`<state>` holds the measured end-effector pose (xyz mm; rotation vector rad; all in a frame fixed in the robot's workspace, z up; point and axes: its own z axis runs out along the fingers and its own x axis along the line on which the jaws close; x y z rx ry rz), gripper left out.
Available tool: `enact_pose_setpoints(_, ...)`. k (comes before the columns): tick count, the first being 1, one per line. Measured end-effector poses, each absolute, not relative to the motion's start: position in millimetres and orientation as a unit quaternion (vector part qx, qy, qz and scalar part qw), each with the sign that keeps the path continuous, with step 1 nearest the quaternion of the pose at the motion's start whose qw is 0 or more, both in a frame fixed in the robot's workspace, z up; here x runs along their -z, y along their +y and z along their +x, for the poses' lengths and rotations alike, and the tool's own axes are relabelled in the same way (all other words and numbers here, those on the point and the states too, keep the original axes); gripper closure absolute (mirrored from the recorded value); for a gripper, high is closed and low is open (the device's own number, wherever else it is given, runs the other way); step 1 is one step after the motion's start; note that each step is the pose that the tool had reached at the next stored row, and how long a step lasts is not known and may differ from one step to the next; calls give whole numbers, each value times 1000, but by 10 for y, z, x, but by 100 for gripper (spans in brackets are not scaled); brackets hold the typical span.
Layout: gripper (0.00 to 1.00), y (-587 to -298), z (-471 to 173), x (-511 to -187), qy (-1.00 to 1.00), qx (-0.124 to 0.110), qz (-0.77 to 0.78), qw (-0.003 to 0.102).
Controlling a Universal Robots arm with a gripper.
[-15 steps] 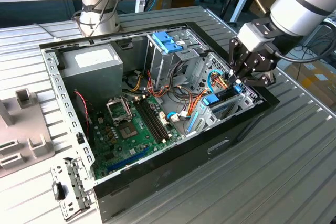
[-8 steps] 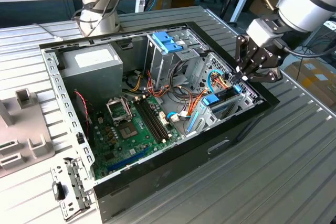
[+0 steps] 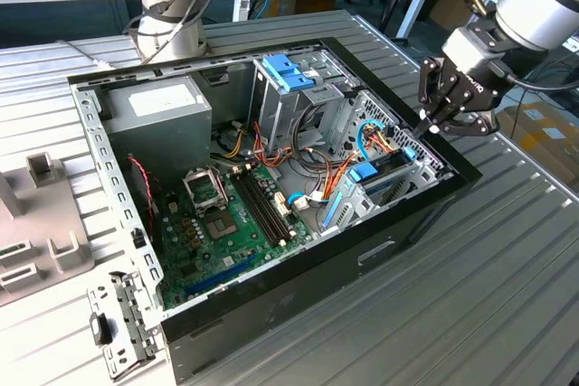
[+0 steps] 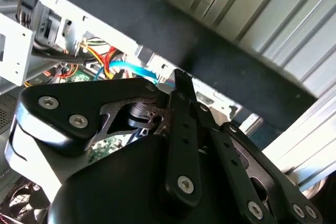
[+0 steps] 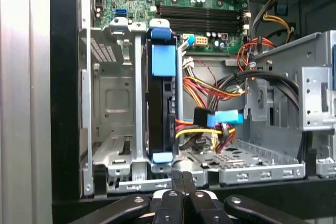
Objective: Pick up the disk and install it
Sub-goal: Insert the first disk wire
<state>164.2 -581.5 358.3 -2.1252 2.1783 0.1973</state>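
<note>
First wrist view: the dark metal disk with blue plastic side rails (image 5: 161, 108) stands edge-on in its grey steel bay (image 5: 113, 103), apparently seated. At six o'clock below it, the black gripper (image 5: 178, 178) hangs with fingers pressed together, holding nothing. Installation looks largely complete inside the open black computer case (image 3: 380, 250).

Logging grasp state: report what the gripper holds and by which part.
Nothing is held. The gripper is shut and empty above the case edge; the disk sits on edge in its bay.

An open computer case (image 3: 425, 210) with motherboard (image 3: 231, 223) sits on a metal table (image 3: 507, 296).
</note>
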Motion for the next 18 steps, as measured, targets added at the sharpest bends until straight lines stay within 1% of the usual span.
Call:
enact_pose_setpoints(11, 89, -5815, 2025, -3588, 714, -72, -695, 38)
enact_pose_setpoints(15, 89, -5815, 2098, -3606, 714, -73, -695, 37)
enact_pose_setpoints(18, 89, -5815, 2100, -3681, 714, -73, -695, 37)
